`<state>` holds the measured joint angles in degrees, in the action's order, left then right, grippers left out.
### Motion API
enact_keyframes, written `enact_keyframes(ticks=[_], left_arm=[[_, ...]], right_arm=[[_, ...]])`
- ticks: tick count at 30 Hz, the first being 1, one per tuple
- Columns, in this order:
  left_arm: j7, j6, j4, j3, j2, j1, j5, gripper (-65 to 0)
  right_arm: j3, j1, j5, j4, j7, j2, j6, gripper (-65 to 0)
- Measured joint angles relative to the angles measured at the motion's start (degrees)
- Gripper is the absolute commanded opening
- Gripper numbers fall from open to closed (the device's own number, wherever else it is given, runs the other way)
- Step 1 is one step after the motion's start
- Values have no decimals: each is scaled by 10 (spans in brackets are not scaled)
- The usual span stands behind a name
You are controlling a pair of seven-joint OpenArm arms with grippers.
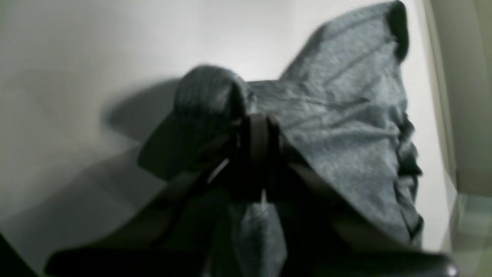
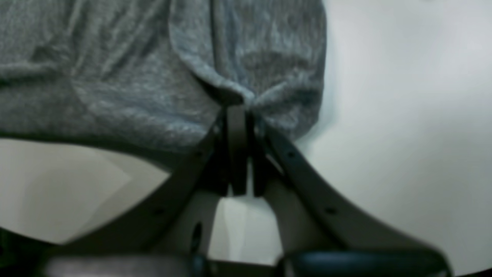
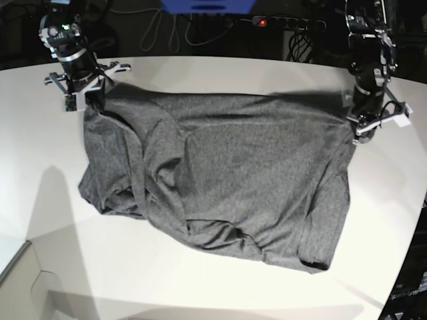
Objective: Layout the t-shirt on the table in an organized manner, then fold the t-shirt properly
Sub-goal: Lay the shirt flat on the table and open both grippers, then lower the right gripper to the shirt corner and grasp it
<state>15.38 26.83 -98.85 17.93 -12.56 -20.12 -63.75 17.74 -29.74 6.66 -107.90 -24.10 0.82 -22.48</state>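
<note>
The dark grey t-shirt (image 3: pixel 227 180) lies stretched across the white table (image 3: pixel 200 287), bunched and wrinkled along its left and lower edges. At the far right corner of the cloth, my left gripper (image 3: pixel 353 120) is shut on the t-shirt's edge. The left wrist view shows the fingers (image 1: pixel 253 127) pinched on a fold of the t-shirt (image 1: pixel 346 115). My right gripper (image 3: pixel 93 99) is shut on the far left corner. In the right wrist view its tips (image 2: pixel 238 107) clamp a gathered bit of the t-shirt (image 2: pixel 134 77), lifted slightly off the table (image 2: pixel 403 115).
Behind the table run cables and a power strip (image 3: pixel 287 23) with a red light. A blue object (image 3: pixel 207 5) sits at the back. The table's curved edge (image 3: pixel 417 220) runs close on the right, and its corner (image 3: pixel 27 250) is at the lower left.
</note>
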Motion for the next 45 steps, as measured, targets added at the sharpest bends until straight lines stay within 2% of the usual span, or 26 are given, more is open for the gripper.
enact_keyframes(ticks=[3, 8, 11, 13, 18, 21, 24, 27, 30, 34, 37, 39, 42, 45], left_arm=[[31, 0, 2, 0, 0, 0, 0, -565], [72, 0, 2, 1, 0, 1, 0, -372], [92, -1, 2, 19, 2, 2, 0, -357], [109, -1, 2, 47, 0, 2, 0, -357], [188, -7, 2, 112, 1, 31, 2, -357], [222, -11, -6, 159, 5, 36, 2, -357], [242, -12, -7, 207, 25, 27, -15, -353], [275, -13, -6, 247, 42, 21, -37, -352], [298, -15, -6, 268, 48, 21, -47, -352], [309, -16, -6, 288, 51, 22, -49, -352], [304, -16, -5, 307, 56, 16, -49, -352], [306, -16, 11, 316, 68, 14, -51, -356], [310, -16, 15, 324, 84, 12, -51, -357], [308, -16, 16, 329, 84, 6, -52, -357]], right_arm=[[0, -5, 0, 0, 8, 0, 0, -633], [1, -10, 0, -1, 6, 0, 0, -458], [17, -15, 2, -2, 8, -5, 0, -387], [46, -18, -1, -9, 7, -27, 2, -361], [126, -5, 2, -31, 7, -83, 2, -348], [154, 11, 2, -35, 7, -85, 2, -348], [159, 33, 2, -37, 7, -72, 1, -347], [134, 57, 2, -42, 3, -36, -6, -346], [92, 99, 0, -39, -1, -10, -42, -306], [33, 164, 4, -26, -13, 22, -45, -263], [-21, 241, -1, 39, -60, 48, -47, -261], [-55, 305, 2, 103, -82, 54, -49, -261], [-85, 387, 1, 216, -88, 59, -45, -261], [-110, 441, 1, 314, -84, 69, -46, -261]])
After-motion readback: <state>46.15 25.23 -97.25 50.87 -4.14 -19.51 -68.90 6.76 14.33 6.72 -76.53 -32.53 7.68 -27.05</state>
